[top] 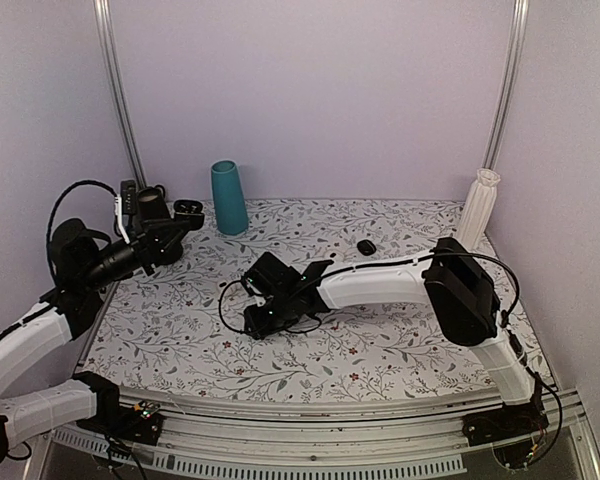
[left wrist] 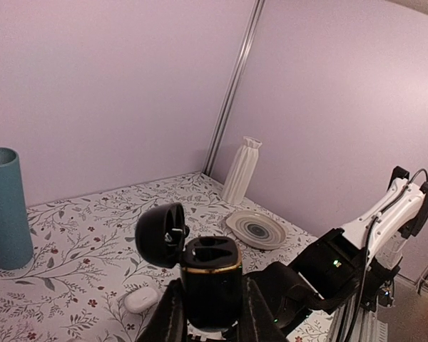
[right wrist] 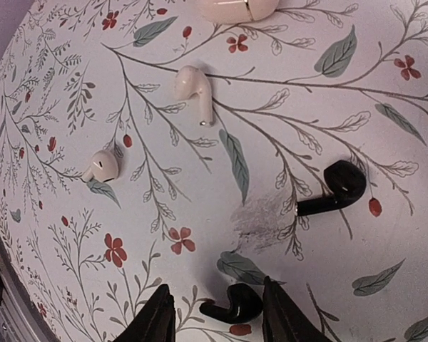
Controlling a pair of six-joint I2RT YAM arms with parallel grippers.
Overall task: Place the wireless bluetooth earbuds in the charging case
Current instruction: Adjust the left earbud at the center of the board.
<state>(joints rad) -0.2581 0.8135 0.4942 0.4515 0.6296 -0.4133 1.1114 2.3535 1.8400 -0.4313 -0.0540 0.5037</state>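
At the far left, the left claw (left wrist: 212, 308) is raised above the tabletop (top: 380, 350) and clamped on the charging case (left wrist: 211, 274), one finger on each side. The case stands upright with its lid (left wrist: 162, 234) swung open to the left (its wells are too dark to tell what is in them). Just right of it, near the back wall, stands a teal cup (top: 229, 197).

Toward the middle, the right claw (right wrist: 215, 293) points down at the tabletop with its fingers (right wrist: 155, 317) apart. A black earbud (right wrist: 235, 305) lies flat between them, clear of one finger and very close to the other; I cannot tell whether it touches. The other black earbud (right wrist: 335, 189) lies near it, outside the fingers. Two white earbuds (right wrist: 195, 89) lie loose beyond, and the edge of a white case (right wrist: 239, 7) shows past them.

Further right sits a small black oval lump (top: 366, 246). A plate (left wrist: 257, 229) lies beside the white vase (top: 478, 207), which stands in the back right corner.
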